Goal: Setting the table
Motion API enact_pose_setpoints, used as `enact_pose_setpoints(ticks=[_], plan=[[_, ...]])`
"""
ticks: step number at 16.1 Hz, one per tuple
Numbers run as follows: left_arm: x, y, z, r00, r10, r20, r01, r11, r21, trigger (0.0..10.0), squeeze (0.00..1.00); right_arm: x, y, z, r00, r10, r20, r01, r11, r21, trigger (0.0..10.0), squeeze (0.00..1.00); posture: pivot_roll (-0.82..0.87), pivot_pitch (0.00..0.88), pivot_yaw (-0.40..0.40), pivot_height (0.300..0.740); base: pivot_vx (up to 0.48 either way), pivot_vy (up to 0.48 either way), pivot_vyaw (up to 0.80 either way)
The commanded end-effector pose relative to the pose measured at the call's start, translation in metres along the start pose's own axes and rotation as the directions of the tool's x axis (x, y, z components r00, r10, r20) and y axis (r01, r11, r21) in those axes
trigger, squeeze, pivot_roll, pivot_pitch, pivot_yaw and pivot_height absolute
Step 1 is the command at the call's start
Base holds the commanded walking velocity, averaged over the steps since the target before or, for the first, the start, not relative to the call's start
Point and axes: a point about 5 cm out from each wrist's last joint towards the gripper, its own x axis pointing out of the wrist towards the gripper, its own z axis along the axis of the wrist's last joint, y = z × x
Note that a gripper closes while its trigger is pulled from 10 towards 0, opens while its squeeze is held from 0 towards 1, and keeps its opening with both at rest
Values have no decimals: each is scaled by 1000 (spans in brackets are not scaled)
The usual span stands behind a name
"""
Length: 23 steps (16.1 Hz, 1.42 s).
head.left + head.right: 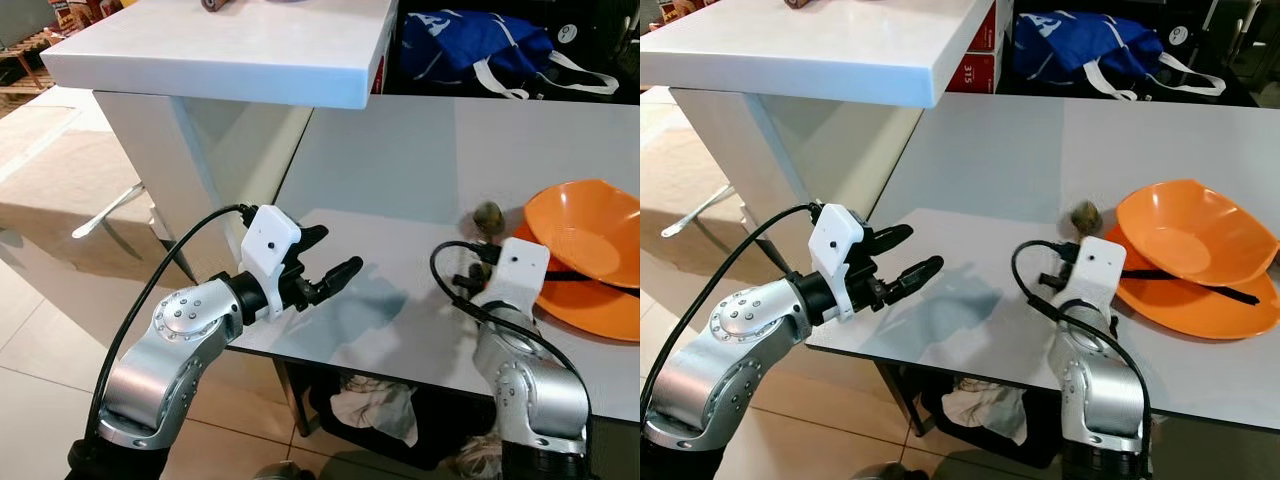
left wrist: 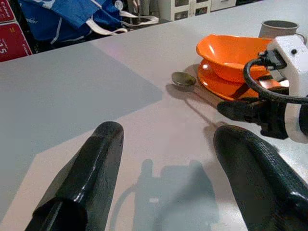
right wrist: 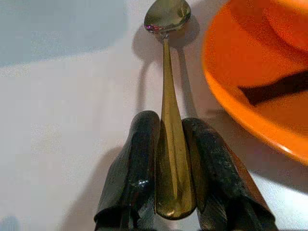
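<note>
**Spoon clamped at the plate's edge, left gripper hanging open**

Right wrist view puts us right on the action: the right gripper (image 3: pixel 169 130) has its two black fingers (image 3: pixel 131 159) pressed in on the handle of a brass-coloured spoon (image 3: pixel 167 96), one finger on each flank, the handle's wide end sitting between them. The spoon runs straight out from the fingertips, and its bowl lies beside the rim of the orange plate (image 3: pixel 231 101), close to it, though whether metal meets plate I cannot tell from here. A shadow sits alongside the handle on the white table (image 3: pixel 62 96).

Out to the head cameras now: the right arm reaches in from the near edge of the table, its white wrist housing (image 1: pixel 520 268) masking the fingers, with the spoon's bowl (image 1: pixel 488 215) peeking out just past it. An orange bowl (image 1: pixel 585 228) rests tilted on the plate, and a dark strip lies across the plate under it.

Over on the robot's left, the left gripper (image 1: pixel 330 260) hovers over the near corner of the table, fingers spread well apart, nothing between them. Its own wrist camera looks across the tabletop at the spoon, the orange pair and a grey cup (image 2: pixel 279 28) behind them.

Further back, a blue bag (image 1: pixel 470 45) sits beyond the table's far edge, and a thick white countertop (image 1: pixel 230 50) overhangs the left side. Crumpled cloth (image 1: pixel 375 405) lies under the table.
</note>
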Motion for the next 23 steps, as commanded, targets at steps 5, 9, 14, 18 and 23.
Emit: enact_pose_setpoints(ticks=[5,9,14,18,23], plan=[[1,-1,1,1000,8,4,-8,1000,7,10000,0,-3,8,-9,996,37,-87,-37,999,9,10000,0,80,0,74,740,0,0,0],[2,-2,3,1000,12,11,-12,1000,8,10000,0,-2,6,-20,990,40,-136,-41,999,-6,10000,0,83,0,74,740,0,0,0],[4,-2,4,1000,13,13,-13,1000,10,10000,0,1,1,-29,984,16,-177,-21,999,-26,10000,1000,81,0,79,740,0,0,0],[4,-2,4,1000,15,14,-15,1000,10,10000,0,3,1,-31,984,16,-180,-22,999,-31,10000,1000,79,0,80,740,0,0,0],[8,1,4,1000,20,19,-20,1000,13,10000,0,2,1,-26,989,19,-147,-25,999,-35,10000,1000,67,0,83,740,0,0,0]])
